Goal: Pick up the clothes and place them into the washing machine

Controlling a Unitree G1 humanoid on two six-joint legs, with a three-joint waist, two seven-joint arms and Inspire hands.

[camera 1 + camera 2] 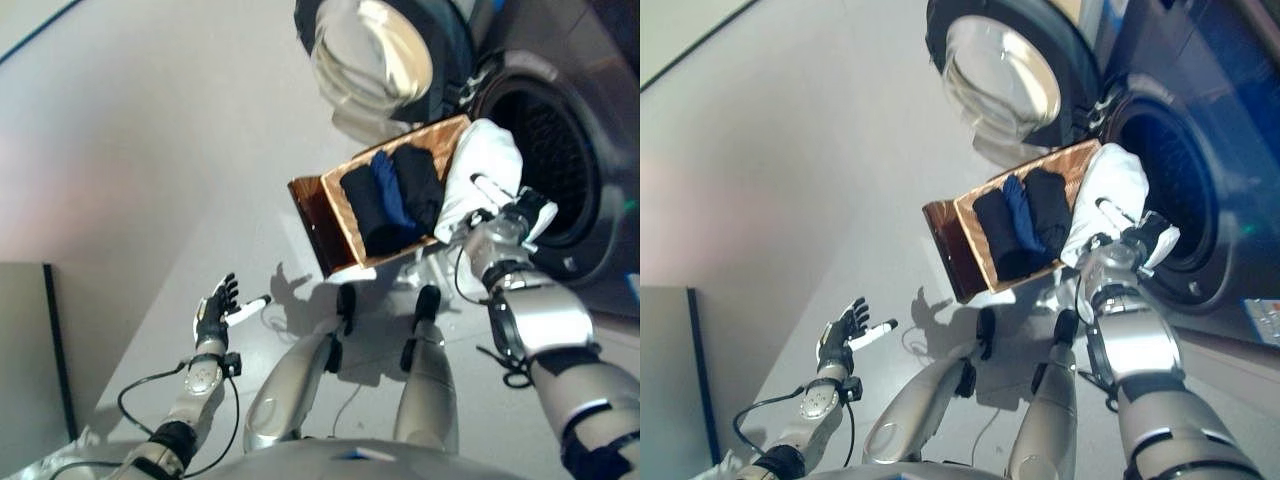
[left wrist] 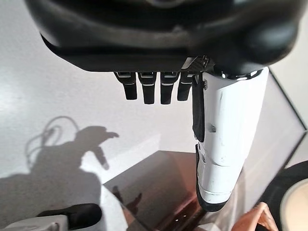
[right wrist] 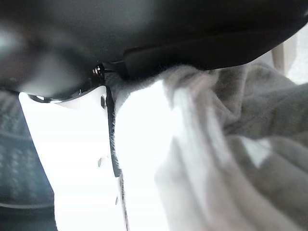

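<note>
- My right hand (image 1: 513,213) is raised in front of me, the arm bent up at the elbow, with the wrist near the washer's (image 1: 560,130) drum opening (image 1: 548,160).
- That hand is closed on a white garment (image 1: 480,175); in my right wrist view the cloth bunches against the palm, beside the white-covered thumb (image 3: 72,159).
- The garment drapes from my hand over the near edge of the basket (image 1: 345,215), which sits just beside the hand, on a glossy brown stand before the washer.
- Dark clothes (image 1: 392,195), black with a blue piece between, lie folded in the basket, beside my right hand on its inner side.
- The washer door (image 1: 375,55) hangs open beyond the basket.
- My left hand (image 1: 214,312) is low at my left side, well apart from the basket, the arm stretched forward over the floor.
- Its fingers (image 2: 154,87) are straight and relaxed, the thumb held out, nothing in it.
</note>
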